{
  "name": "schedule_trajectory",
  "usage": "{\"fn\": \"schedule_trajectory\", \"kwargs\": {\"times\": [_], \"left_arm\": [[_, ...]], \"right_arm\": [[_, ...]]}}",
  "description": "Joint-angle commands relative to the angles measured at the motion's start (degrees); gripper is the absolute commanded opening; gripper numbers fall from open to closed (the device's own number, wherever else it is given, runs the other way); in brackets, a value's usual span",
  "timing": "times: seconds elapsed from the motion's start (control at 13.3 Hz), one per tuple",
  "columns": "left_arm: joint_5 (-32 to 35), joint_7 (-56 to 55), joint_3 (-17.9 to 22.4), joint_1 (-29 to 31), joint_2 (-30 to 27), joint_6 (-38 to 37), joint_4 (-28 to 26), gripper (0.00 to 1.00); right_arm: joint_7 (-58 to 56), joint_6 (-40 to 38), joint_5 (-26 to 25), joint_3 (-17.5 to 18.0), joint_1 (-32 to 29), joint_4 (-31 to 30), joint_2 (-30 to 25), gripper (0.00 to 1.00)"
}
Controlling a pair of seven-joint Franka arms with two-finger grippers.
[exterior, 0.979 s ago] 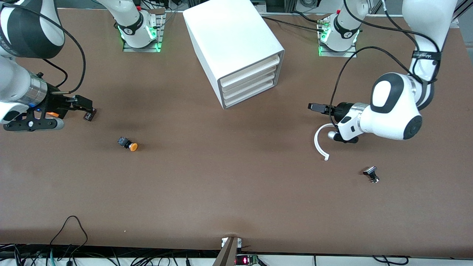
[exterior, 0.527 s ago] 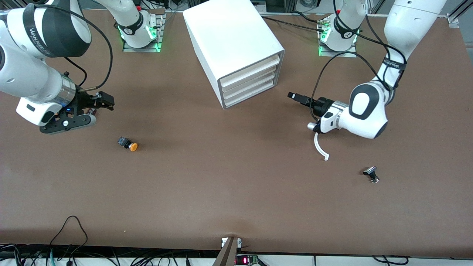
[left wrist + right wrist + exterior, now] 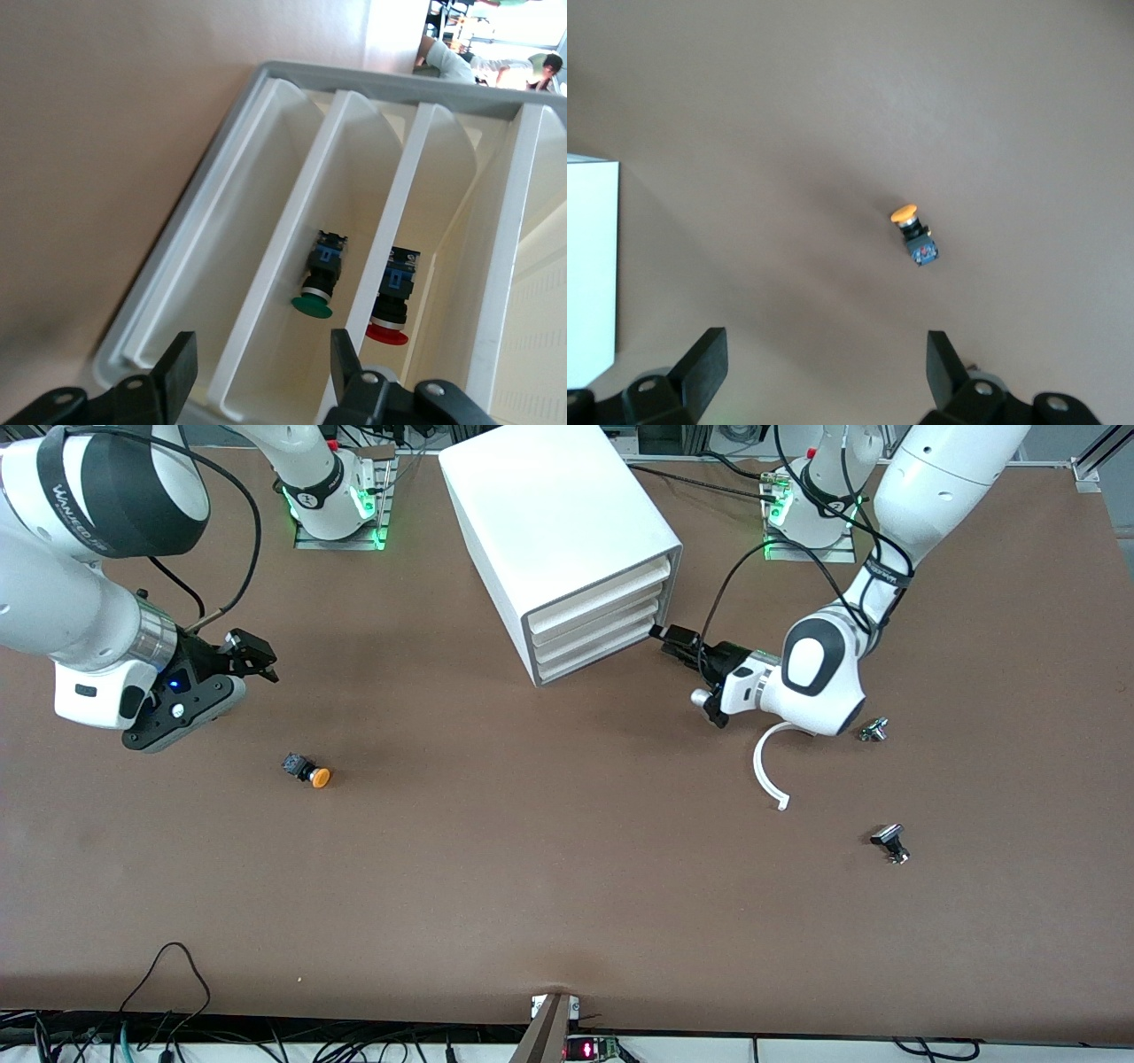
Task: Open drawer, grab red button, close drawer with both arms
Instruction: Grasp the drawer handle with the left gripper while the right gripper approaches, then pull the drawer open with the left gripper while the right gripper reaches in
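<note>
On the tabletop: you have the white cabinet between the two arm bases, its four drawers all shut.
Drawer: its front faces the left tool; judged from here, the pull runs straight out along the cabinet's long axis, toward the left arm's end.
Left tool: just beside the drawer fronts, fingers apart; it is by far the nearer arm.
Right tool: over bare tabletop, fingers spread wide, waiting.
Button: the red cap lies inside a drawer, seen from the left wrist, beside a green-capped one.
Orange-capped button: near the right tool; leave it.
Change: a second ago your left tool was well apart from the cabinet; it has closed in.
</note>
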Motion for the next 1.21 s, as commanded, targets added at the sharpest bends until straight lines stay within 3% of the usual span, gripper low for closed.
{"fn": "schedule_trajectory", "kwargs": {"times": [0.0, 0.23, 0.45, 0.75, 0.9, 1.13], "left_arm": [[-2.8, 1.74, -1.88, 0.11, -0.78, 0.51, -0.54, 0.68], [-4.04, 1.31, -2.85, 0.28, -1.4, 0.16, -0.54, 0.67], [-4.13, 1.65, -4.25, 0.28, -1.66, 0.16, -1.33, 0.54], [-4.13, 1.66, -5.92, 0.28, -1.84, 0.16, -2.91, 0.52], [-4.48, 1.66, -6.19, 0.28, -1.75, 0.16, -3.7, 0.51], [-5.71, 1.83, -7.24, 0.37, -1.84, 0.16, -5.11, 0.43]], "right_arm": [[-5.63, 0.03, 1.06, 0.26, 0.43, 1.67, 0.42, 0.99], [-8.63, 3.61, 3.95, 0.35, 3.58, 3.34, 2.97, 0.99], [-8.72, 7.93, 3.96, 0.44, 8.33, 4.31, 4.73, 0.99], [-8.72, 7.33, 4.23, 0.61, 10.72, 9.66, 6.58, 0.99], [-7.32, 7.24, 3.88, 2.72, 12.3, 10.63, 6.84, 0.99], [-7.31, 7.24, 3.35, 3.17, 15.28, 13.79, 9.56, 0.99]]}}
